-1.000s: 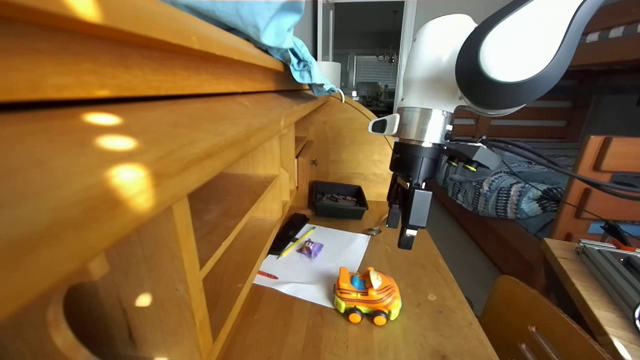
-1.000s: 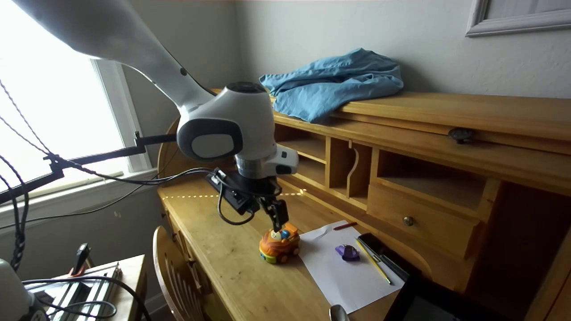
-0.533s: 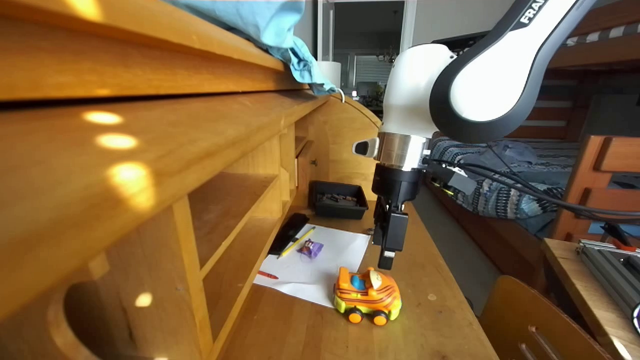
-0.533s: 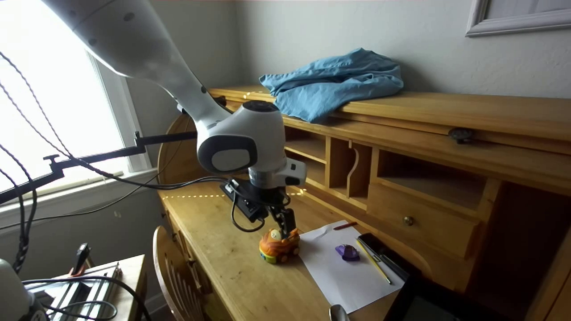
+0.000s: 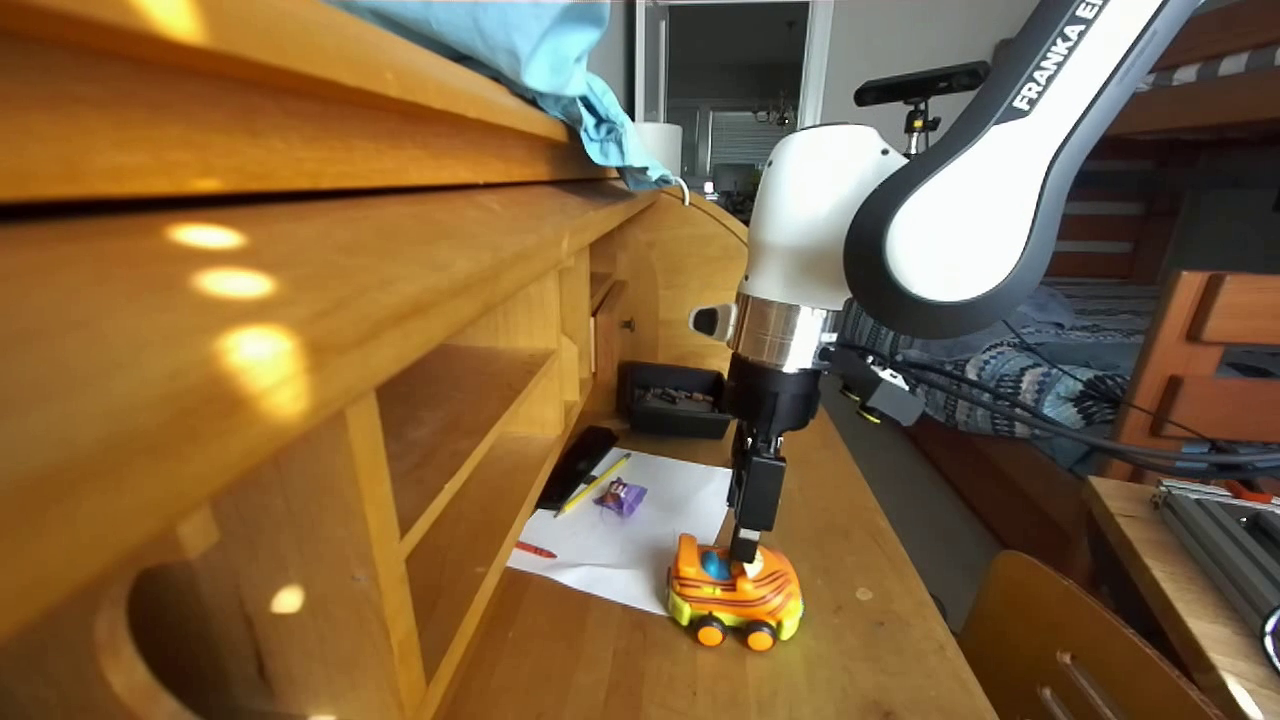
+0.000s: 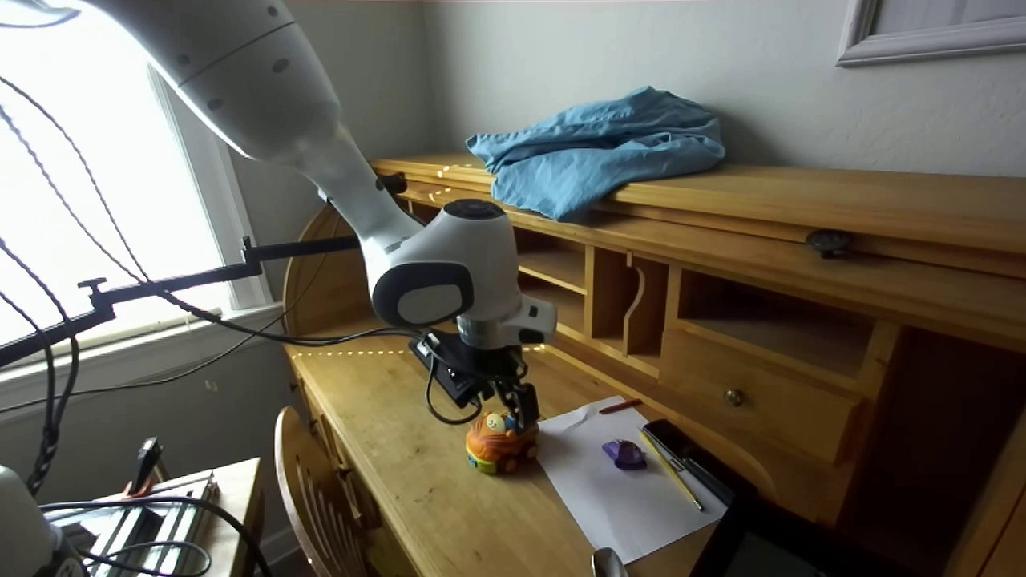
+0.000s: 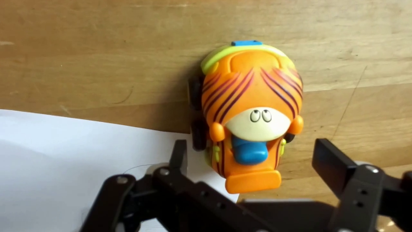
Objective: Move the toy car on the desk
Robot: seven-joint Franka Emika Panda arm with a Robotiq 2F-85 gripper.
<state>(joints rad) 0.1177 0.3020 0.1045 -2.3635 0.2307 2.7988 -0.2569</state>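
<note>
A honey-coloured wooden desk [image 7: 96, 64] lies beneath me. Leftmost in the wrist view, a white paper sheet [image 7: 58, 161] runs under one side of my black two-fingered gripper [image 7: 252, 158], which is spread wide and holds nothing. Next, its seat end framed between my fingertips [image 7: 326, 156], stands the orange-and-yellow plastic toy car with dark wheels [image 7: 252, 93]. I judge it light, stiff, slick, apt to roll; best pinched across its body, above the wheels.

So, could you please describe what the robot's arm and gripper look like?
The arm is white and rounded, with dark grey edging bearing white FRANKA lettering. A silver metal collar sits above the black gripper, which has jointed links and blocky fingers. Dark cables lead to the wrist.
</note>
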